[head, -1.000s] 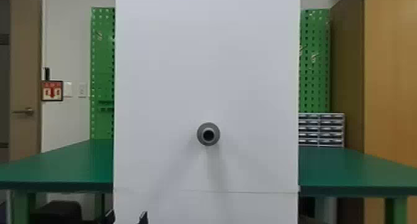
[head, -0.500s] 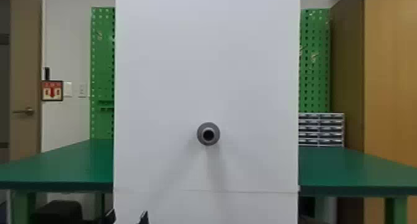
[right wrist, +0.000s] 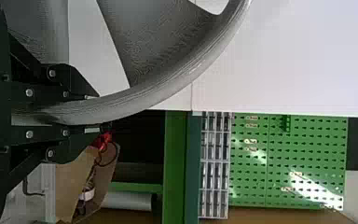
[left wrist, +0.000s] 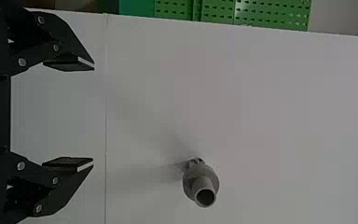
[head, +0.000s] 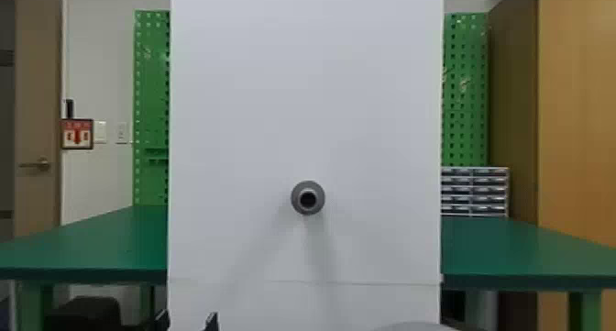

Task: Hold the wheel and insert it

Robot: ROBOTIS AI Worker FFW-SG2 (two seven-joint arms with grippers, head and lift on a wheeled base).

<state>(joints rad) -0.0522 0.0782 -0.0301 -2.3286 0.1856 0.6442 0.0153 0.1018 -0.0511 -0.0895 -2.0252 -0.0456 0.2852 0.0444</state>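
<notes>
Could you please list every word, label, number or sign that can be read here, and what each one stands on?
No words or numbers can be read.
Wall sign near the door: red arrow pointing down; its lettering is too small to read.
Small tags on the green pegboard: too small to read.
Wheel and grey peg: no lettering seen.

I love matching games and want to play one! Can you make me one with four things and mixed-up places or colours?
1. Wheel
2. Left gripper
3. Peg
4. Table

A. Sticks out of the white board
B. Green, behind the board
C. Held in the right gripper
D. Open and empty

Pairs: 1-C, 2-D, 3-A, 4-B
</notes>
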